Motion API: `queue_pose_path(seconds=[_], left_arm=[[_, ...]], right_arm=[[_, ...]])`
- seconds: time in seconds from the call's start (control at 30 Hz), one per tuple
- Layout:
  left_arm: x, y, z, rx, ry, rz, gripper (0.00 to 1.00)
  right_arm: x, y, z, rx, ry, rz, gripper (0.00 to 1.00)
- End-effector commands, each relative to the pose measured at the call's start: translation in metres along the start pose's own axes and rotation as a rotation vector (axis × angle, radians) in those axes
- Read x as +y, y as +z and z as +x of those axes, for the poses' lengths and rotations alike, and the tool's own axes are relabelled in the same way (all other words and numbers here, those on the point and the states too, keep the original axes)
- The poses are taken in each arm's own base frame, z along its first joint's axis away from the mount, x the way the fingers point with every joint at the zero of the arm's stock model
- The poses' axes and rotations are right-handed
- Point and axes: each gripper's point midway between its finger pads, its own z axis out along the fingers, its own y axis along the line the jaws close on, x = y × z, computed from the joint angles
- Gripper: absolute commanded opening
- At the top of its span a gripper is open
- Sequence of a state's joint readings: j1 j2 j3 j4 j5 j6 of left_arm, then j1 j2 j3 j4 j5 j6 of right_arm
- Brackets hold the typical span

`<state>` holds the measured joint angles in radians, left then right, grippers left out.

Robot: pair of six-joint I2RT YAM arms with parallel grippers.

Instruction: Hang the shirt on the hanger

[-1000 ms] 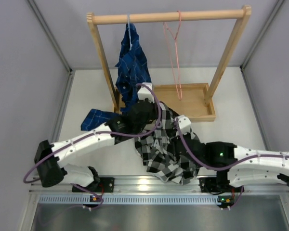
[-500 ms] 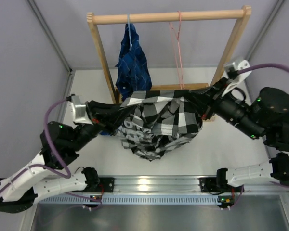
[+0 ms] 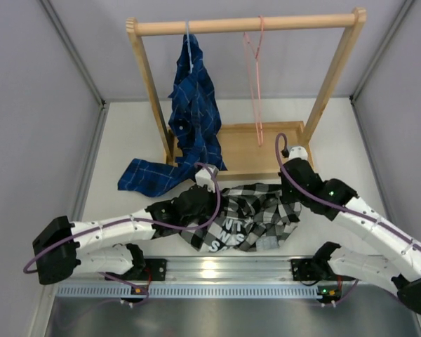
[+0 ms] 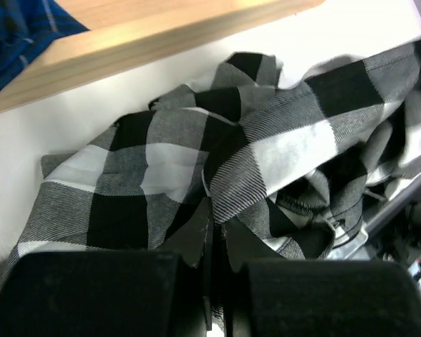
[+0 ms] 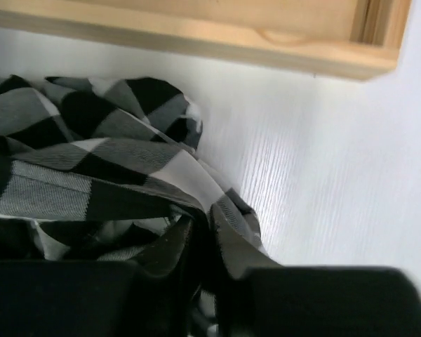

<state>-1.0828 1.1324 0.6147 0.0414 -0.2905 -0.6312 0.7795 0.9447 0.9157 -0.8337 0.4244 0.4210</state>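
Observation:
The black-and-white checked shirt (image 3: 249,221) lies bunched on the table near the front edge, white lettering facing up. My left gripper (image 3: 202,199) is shut on a fold of its left edge; in the left wrist view the cloth (image 4: 196,154) runs between the closed fingers (image 4: 193,235). My right gripper (image 3: 292,189) is opening to let go of the shirt's right edge; the right wrist view shows cloth (image 5: 112,161) still between the fingers (image 5: 170,246). The pink wire hanger (image 3: 255,77) hangs empty from the wooden rail, behind the shirt.
A wooden rack (image 3: 245,27) stands at the back, with a shallow wooden tray base (image 3: 291,168). A dark blue plaid shirt (image 3: 194,112) hangs from the rail's left side and trails onto the table (image 3: 144,175). Grey walls close in on both sides.
Both arms have come down from holding the shirt spread out in the air. The shirt now lies bunched on the table, still gripped at its left edge.

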Motion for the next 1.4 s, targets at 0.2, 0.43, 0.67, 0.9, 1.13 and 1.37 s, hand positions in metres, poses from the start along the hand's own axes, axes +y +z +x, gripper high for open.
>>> queue_pose_path(seconds=[0.2,0.43,0.67,0.9,1.13,1.37], left_arm=[[-0.006,0.008,-0.026,-0.037,-0.013,-0.061,0.00],[-0.018,0.004,-0.041,-0.045,-0.028,-0.036,0.00],[-0.006,-0.003,-0.048,-0.064,-0.036,-0.108,0.00],[-0.007,-0.010,-0.055,-0.085,-0.049,-0.104,0.00],[-0.006,-0.019,-0.063,-0.099,-0.052,-0.110,0.00],[0.000,-0.018,-0.067,-0.099,-0.056,-0.155,0.00]], right_arm=[[0.045,-0.044,-0.046,-0.218,-0.023,-0.447,1.00],[0.037,-0.037,-0.012,-0.153,-0.031,-0.416,0.65],[0.039,-0.042,0.001,-0.112,0.019,-0.389,0.41],[0.040,-0.013,0.019,-0.001,0.020,-0.294,0.55],[0.046,0.002,0.026,0.052,-0.055,-0.197,0.59],[0.052,0.006,0.032,0.081,-0.173,-0.109,0.58]])
